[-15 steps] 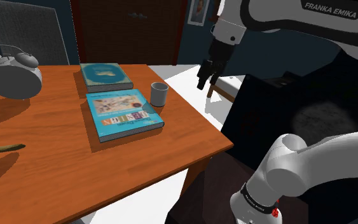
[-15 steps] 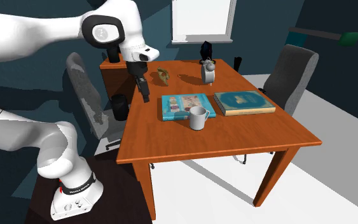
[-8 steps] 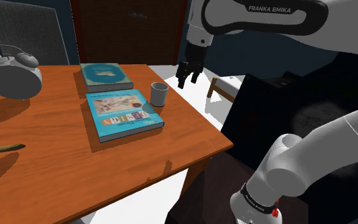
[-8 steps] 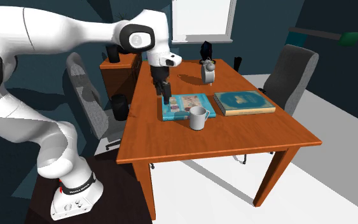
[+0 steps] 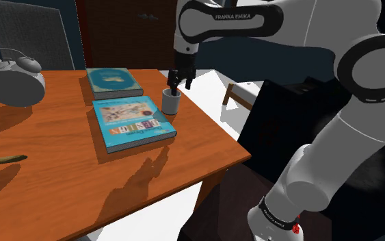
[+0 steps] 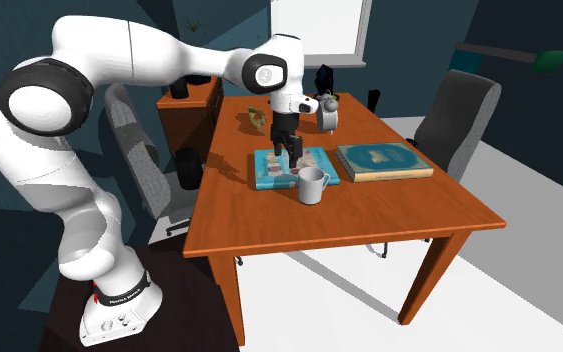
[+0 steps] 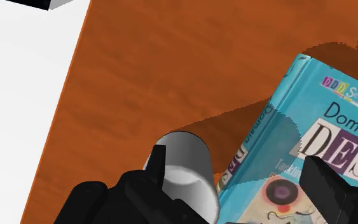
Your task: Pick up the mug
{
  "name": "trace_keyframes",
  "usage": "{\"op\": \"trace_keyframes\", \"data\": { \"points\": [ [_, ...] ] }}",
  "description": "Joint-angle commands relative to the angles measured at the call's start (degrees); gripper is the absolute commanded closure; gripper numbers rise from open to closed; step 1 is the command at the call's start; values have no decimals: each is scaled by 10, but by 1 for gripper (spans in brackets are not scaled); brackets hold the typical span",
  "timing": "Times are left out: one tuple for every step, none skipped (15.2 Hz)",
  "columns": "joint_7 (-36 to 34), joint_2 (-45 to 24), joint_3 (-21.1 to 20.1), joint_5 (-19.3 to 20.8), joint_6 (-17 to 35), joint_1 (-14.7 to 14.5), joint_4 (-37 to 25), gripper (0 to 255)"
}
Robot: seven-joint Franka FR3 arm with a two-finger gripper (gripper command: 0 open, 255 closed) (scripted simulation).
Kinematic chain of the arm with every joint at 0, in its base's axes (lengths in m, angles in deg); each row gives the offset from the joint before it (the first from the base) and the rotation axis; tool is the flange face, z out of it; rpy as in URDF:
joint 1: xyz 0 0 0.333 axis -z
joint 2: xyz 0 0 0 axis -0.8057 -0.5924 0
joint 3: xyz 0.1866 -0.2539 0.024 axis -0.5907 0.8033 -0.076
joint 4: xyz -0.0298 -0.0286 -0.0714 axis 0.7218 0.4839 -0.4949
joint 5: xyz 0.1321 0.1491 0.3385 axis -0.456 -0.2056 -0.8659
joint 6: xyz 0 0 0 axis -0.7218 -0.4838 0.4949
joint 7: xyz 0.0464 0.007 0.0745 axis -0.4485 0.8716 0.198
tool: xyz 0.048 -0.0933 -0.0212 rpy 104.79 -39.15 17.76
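A small grey-white mug (image 5: 171, 101) stands upright on the wooden table (image 5: 61, 178), close to its edge and beside a light-blue book (image 5: 130, 123). My black gripper (image 5: 178, 83) hangs just above the mug, fingers pointing down. In the second exterior view the gripper (image 6: 289, 152) sits over the blue book's (image 6: 269, 172) near end, right behind the mug (image 6: 312, 185). In the wrist view the fingers stand wide apart, so the gripper (image 7: 241, 188) is open and holds nothing. The mug (image 7: 184, 167) lies below one finger (image 7: 147, 184); the other finger (image 7: 329, 186) is over the book (image 7: 311, 137).
A second, darker teal book (image 5: 113, 81) lies past the blue one. A grey alarm clock (image 5: 9, 79) stands at the table's far end, a small brown thing (image 6: 258, 119) near it. A grey chair (image 6: 459, 110) is pushed up to the far side. White floor (image 7: 18, 76) begins beside the mug.
The arm has swung toward the shoulder view's left, from beyond the table's edge to just above the mug. The fingers stayed open. Nothing on the table moved.
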Motion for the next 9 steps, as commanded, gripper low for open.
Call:
{"op": "trace_keyframes", "data": {
  "points": [
    [2,-52,-2,8,1,-1,-42,0],
    [3,-77,-2,12,-1,-2,-65,0],
    [4,-102,-3,16,-4,-2,-89,0],
    [5,-128,-3,20,-7,-3,-114,0],
    [7,-154,-4,24,-12,-5,-140,0],
    [7,-158,-4,24,-13,-5,-144,0],
    [6,-158,-4,24,-5,-5,-137,0],
    [6,-159,-3,24,2,-5,-130,0],
    [5,-160,-3,25,10,-5,-123,0]
  ]
}}
